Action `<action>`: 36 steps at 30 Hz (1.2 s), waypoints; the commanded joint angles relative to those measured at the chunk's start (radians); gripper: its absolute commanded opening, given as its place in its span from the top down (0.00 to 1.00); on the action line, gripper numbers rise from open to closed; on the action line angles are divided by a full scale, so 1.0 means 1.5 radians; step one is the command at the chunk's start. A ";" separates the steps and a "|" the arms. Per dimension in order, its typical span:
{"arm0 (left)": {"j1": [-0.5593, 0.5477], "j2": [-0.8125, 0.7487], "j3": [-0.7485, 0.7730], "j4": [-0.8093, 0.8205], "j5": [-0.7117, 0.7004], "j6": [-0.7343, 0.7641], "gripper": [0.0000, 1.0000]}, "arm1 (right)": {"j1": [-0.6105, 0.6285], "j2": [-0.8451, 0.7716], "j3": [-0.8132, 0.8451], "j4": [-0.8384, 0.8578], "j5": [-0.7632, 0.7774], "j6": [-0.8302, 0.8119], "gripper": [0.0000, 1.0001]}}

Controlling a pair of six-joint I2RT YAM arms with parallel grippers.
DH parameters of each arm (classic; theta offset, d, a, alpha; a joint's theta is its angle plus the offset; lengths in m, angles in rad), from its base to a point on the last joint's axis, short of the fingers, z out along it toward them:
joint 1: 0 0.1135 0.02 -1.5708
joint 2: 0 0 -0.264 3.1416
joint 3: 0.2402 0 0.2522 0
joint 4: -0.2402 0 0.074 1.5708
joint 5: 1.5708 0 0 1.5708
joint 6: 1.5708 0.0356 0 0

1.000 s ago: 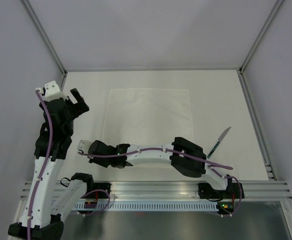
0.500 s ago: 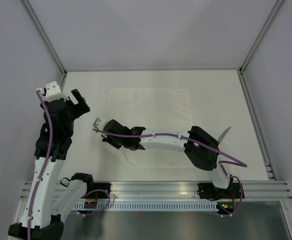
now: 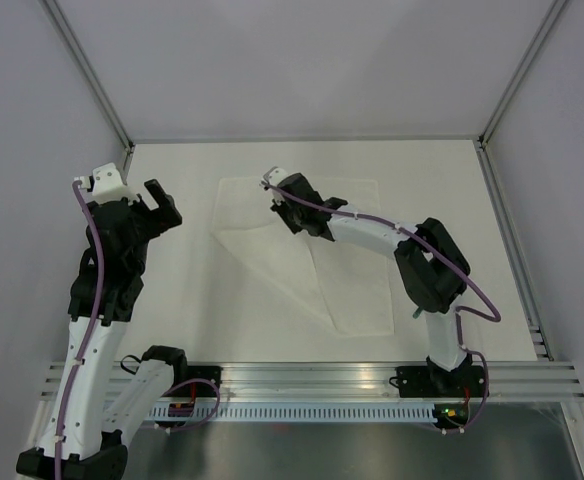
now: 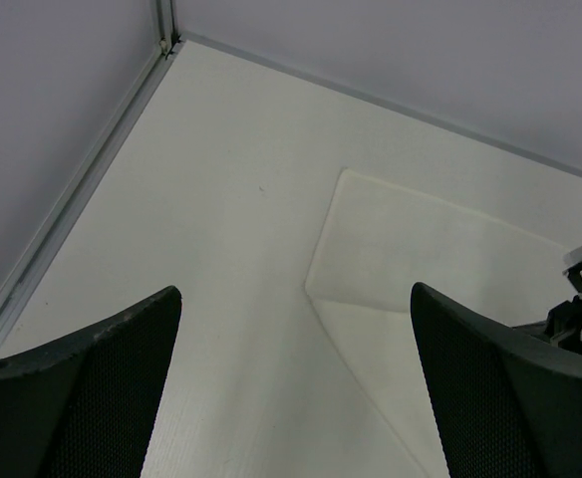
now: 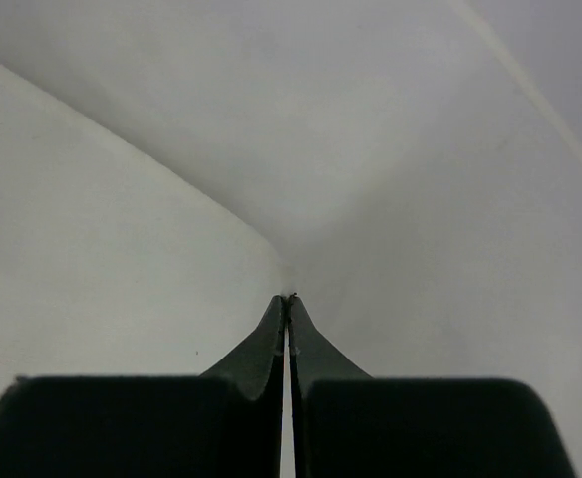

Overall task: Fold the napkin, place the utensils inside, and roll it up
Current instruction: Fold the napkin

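The white napkin [image 3: 357, 285] lies spread in the middle of the table, with its near-left part lifted and drawn over toward the far side, so a slanted fold runs across it. My right gripper [image 3: 284, 210] is shut on that lifted corner above the cloth's middle. In the right wrist view the fingertips [image 5: 289, 299] pinch the fabric, and the napkin [image 5: 391, 159] fans out from them. My left gripper [image 3: 158, 205] hangs open and empty, left of the cloth. Its wrist view shows the napkin [image 4: 421, 249] ahead, beyond the open left gripper [image 4: 296, 294]. The utensils are hidden behind the right arm.
The white table [image 3: 172, 300] is fenced by metal rails, one along the left edge [image 3: 127, 160] and one on the right [image 3: 512, 250]. Grey walls rise at the back and sides. The right arm's forearm [image 3: 432, 270] stretches over the cloth's right side.
My right gripper has carried the napkin's near-left corner from the table's near side up toward the far right, folding the cloth over itself. The left arm has stayed still.
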State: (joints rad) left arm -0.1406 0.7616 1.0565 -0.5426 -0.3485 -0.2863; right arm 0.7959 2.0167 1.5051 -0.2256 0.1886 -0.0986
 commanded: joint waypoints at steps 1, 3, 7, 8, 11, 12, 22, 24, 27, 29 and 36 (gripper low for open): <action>0.004 -0.010 -0.004 0.028 0.021 0.008 0.00 | -0.048 -0.016 0.008 0.007 0.019 -0.016 1.00; 0.004 -0.009 -0.004 0.028 0.023 0.008 0.00 | -0.082 -0.009 0.013 0.007 0.018 -0.017 0.99; 0.005 -0.007 -0.005 0.029 0.029 0.006 0.00 | -0.145 0.017 0.022 0.016 0.017 -0.022 0.99; 0.004 -0.008 -0.005 0.029 0.029 0.006 0.00 | -0.145 0.020 0.022 0.017 0.017 -0.022 0.99; 0.004 -0.007 -0.005 0.029 0.031 0.006 0.00 | -0.180 0.038 0.038 0.020 0.019 -0.024 1.00; 0.004 -0.006 -0.005 0.029 0.031 0.006 0.00 | -0.193 0.047 0.045 0.020 0.019 -0.025 1.00; 0.004 -0.005 -0.005 0.030 0.034 0.006 0.00 | -0.260 0.091 0.079 0.029 0.035 -0.034 1.00; 0.004 -0.004 -0.006 0.029 0.034 0.006 0.00 | -0.272 0.099 0.090 0.030 0.038 -0.035 1.00; 0.004 -0.004 -0.006 0.029 0.034 0.006 0.00 | -0.285 0.099 0.099 0.028 0.035 -0.036 0.99; 0.004 -0.004 -0.005 0.029 0.034 0.006 0.00 | -0.289 0.092 0.098 0.025 0.028 -0.031 1.00; 0.005 -0.004 -0.005 0.030 0.034 0.005 0.00 | -0.270 -0.010 0.025 0.003 -0.069 -0.005 1.00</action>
State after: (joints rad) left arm -0.1406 0.7589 1.0504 -0.5362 -0.3115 -0.2863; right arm 0.3611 2.1323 1.5791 -0.1963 0.1452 -0.1249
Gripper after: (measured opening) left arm 0.993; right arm 0.010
